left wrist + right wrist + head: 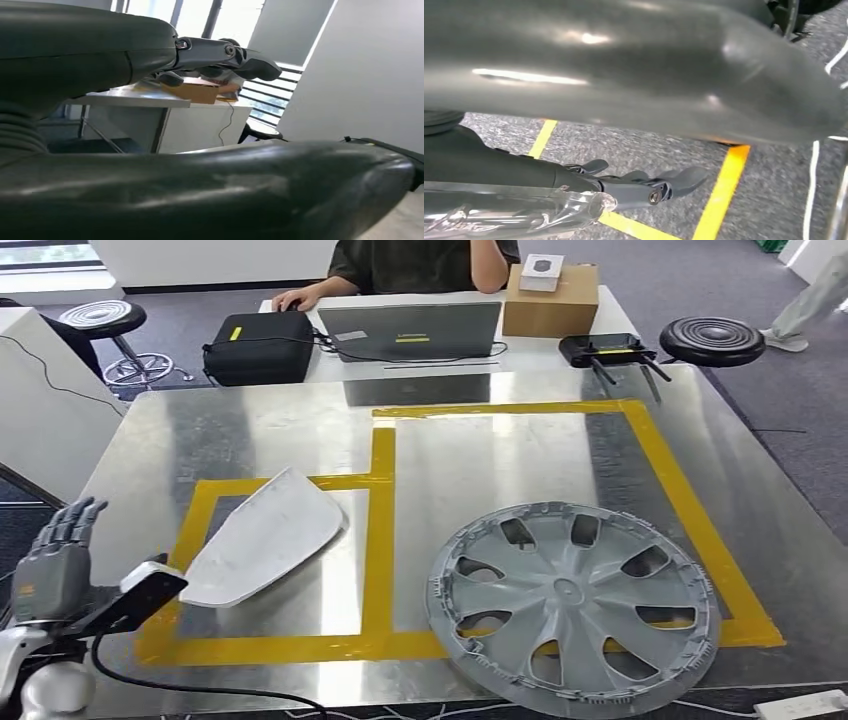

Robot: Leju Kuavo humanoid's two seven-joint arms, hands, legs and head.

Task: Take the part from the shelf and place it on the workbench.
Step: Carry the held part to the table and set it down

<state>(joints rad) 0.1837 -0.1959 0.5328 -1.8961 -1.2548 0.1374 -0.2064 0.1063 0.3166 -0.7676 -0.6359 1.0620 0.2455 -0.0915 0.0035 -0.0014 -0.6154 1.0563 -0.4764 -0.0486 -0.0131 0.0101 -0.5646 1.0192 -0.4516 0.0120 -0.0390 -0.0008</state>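
A white curved panel part point(265, 537) lies on the metal workbench point(250, 430), over the left yellow-taped box. A grey wheel cover point(572, 605) lies in the larger taped box to the right, its near rim over the tape line. My left hand point(55, 560) hovers off the bench's near left corner, fingers apart and holding nothing; its wrist view shows the thick thumb point(225, 190) and straight fingers point(225, 52). My right hand point(634, 100) hangs over grey carpet with yellow floor lines, its fingers point(659, 187) extended and holding nothing.
Behind the bench a person sits at a desk with a laptop point(410, 332), a black bag point(260, 345), a cardboard box point(552, 300) and a router point(600, 348). Round stools point(712, 340) stand at both back corners. A white cabinet point(40, 410) stands left.
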